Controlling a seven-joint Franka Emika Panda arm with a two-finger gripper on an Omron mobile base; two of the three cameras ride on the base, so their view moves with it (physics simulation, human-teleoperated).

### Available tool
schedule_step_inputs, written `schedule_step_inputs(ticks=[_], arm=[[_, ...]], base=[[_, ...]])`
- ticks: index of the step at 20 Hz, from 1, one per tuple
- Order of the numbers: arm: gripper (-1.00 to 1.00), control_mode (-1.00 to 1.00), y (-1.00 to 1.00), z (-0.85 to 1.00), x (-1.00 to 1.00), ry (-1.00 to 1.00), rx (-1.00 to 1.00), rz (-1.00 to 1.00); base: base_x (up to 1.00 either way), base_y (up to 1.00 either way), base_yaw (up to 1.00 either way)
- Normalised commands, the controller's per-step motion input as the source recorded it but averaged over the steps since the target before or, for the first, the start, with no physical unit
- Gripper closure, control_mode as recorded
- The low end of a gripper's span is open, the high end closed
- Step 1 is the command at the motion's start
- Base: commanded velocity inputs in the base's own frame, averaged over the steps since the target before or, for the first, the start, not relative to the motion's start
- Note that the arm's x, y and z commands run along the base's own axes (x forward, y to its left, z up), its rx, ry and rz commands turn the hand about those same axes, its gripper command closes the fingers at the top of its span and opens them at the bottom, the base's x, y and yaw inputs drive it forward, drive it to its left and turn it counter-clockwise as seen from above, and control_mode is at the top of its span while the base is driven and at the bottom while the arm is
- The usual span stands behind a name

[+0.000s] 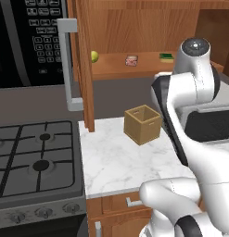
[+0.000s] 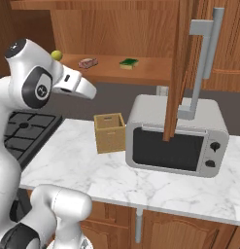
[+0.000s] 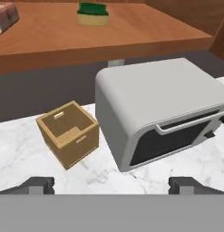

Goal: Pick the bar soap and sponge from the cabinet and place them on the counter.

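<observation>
Jaws spread wide and holding nothing: in the hand view the gripper (image 3: 111, 185) hangs above the marble table (image 3: 22, 149), its two dark fingertips (image 3: 38, 184) far apart, near an open wooden box (image 3: 69, 132) and a grey microwave (image 3: 158, 108). On the cabinet (image 3: 86, 38) shelf behind lie the sponge (image 3: 92, 13), green over yellow, and the pinkish soap (image 3: 4, 18) at the left edge. From the left base view, the soap (image 1: 131, 60) sits between a round yellow-green fruit (image 1: 94, 56) and the sponge (image 1: 167, 57). From the right base view, soap (image 2: 87, 62) and sponge (image 2: 128, 62) lie apart on the shelf.
</observation>
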Motion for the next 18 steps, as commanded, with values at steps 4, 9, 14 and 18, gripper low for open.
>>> schedule_step_inputs(ticks=[4,9,14,18], arm=[[-1.00,-1.00,-0.04,0.20,0.42,0.00,-0.04,0.06],[-1.00,-1.00,-0.07,0.14,0.51,0.00,0.00,0.04],[-1.00,-1.00,-0.08,0.12,0.42,0.00,0.00,0.00],[-1.00,-1.00,-0.12,0.12,0.45,0.00,0.00,-0.02]], base=[[0.00,0.00,0.00],[0.00,0.00,0.00],[0.00,0.00,0.00],[0.00,0.00,0.00]])
